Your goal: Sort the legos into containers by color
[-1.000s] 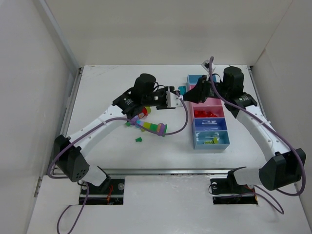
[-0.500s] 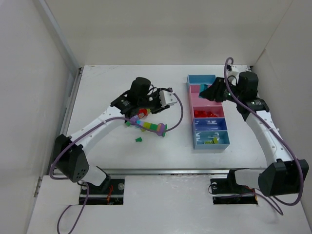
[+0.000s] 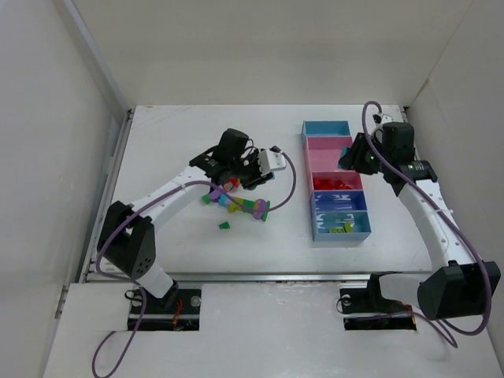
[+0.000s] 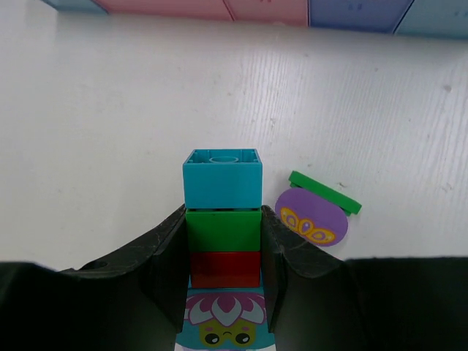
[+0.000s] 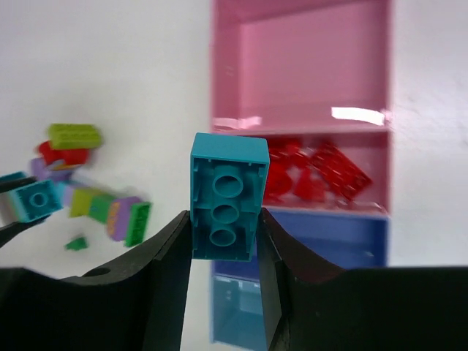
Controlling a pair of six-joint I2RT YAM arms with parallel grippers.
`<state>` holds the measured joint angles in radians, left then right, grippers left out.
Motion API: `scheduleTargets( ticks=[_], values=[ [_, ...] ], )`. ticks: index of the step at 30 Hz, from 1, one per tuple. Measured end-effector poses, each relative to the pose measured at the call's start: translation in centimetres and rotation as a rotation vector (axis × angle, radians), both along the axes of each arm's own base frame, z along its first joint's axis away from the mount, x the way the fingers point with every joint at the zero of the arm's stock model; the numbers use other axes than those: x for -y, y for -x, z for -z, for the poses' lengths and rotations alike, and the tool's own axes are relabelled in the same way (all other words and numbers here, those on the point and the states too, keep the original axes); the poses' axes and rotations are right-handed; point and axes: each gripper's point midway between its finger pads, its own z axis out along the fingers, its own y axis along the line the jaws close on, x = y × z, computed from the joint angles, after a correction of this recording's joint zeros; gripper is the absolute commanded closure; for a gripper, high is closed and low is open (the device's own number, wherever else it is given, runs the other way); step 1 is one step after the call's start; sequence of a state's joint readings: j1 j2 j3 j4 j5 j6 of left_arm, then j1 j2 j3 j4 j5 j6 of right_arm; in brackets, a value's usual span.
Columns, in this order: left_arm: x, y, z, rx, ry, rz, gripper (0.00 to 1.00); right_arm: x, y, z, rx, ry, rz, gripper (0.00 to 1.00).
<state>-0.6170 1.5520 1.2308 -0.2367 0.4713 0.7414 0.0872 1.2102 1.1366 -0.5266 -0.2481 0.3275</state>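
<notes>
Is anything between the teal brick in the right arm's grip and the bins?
Nothing visible. The right tool holds the teal brick above the bins, whose tops are open and uncovered.

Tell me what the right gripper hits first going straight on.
Probably the containers, at the wall beside the red legos; the teal brick in the right gripper would touch first. Depth is unclear.

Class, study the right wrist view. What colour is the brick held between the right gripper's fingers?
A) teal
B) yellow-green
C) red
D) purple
A: the right gripper is closed on a teal brick, whose hollow underside faces the camera. The red bricks lie loose in a bin beyond it.
</notes>
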Motion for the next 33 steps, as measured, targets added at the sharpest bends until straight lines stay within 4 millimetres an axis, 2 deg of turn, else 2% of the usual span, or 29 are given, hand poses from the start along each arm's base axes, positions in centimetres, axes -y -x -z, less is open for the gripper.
scheduleTargets(
  ticks=[3,6,9,11,16,20,23,25,28,31,33],
  values=[
    [-0.8,-0.5,2.6,-0.053,-0.046,-0.016,1.00,2.1,1.2,1.9,-0.104,0.070,0.109,1.00],
    [-1.7,-0.9,3.8,-0.077,-0.059,-0.038,1.00,3.3,3.6,3.2,-0.181,0.075,0.200,1.00],
    [-1.7,-1.7,3.4,-0.054,-0.038,-0.049,1.00,4.0,6.4,3.4,-0.213,0.037,0.294,1.00],
    [-1.3,-2.0,3.0,-0.030,-0.022,-0.042,1.00,4.4,7.4,3.4,-0.224,0.015,0.352,1.00],
    [-0.7,-3.3,2.5,0.026,0.005,-0.031,1.00,5.4,6.8,4.0,-0.248,0.016,0.455,1.00],
    [-1.4,-4.9,3.8,0.002,0.011,-0.070,1.00,5.5,4.1,4.6,-0.279,0.039,0.466,1.00],
    [-2.4,-6.6,4.7,-0.022,0.013,-0.119,1.00,5.1,0.4,4.4,-0.292,0.045,0.460,1.00],
    [-2.6,-8.0,4.9,-0.032,0.020,-0.147,1.00,4.6,-3.0,4.0,-0.277,0.035,0.451,1.00],
    [-2.6,-10.7,4.3,-0.021,0.042,-0.180,1.00,3.9,-7.6,3.7,-0.248,0.011,0.436,1.00],
    [-2.4,-13.4,3.1,0.009,0.074,-0.207,1.00,3.4,-10.8,4.0,-0.226,-0.019,0.444,1.00],
    [-2.4,-14.7,2.4,0.024,0.092,-0.224,1.00,3.2,-12.1,4.5,-0.219,-0.044,0.459,1.00]
  ],
)
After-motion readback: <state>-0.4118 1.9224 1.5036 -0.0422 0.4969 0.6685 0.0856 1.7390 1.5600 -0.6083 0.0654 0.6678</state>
